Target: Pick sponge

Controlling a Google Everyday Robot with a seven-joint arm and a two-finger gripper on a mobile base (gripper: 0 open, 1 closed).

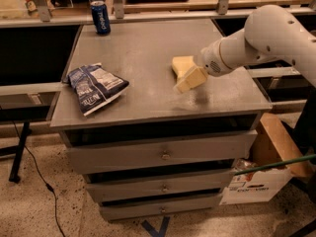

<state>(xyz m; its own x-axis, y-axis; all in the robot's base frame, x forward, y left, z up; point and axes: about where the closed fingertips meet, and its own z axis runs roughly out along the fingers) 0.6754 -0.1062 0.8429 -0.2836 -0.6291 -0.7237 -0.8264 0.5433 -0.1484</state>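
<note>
Warm light leaves a soft sheen on the counter; the hand over its right side casts a faint shadow.

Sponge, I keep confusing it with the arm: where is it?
In the camera view, the sponge lies on the table's right half, partly behind the gripper, well right of the blue snack bag.

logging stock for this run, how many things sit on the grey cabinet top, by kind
sponge: 1
snack bag: 1
soda can: 1
total: 3 on the cabinet top
Not counted: the gripper, which is at the sponge's near edge.
</note>
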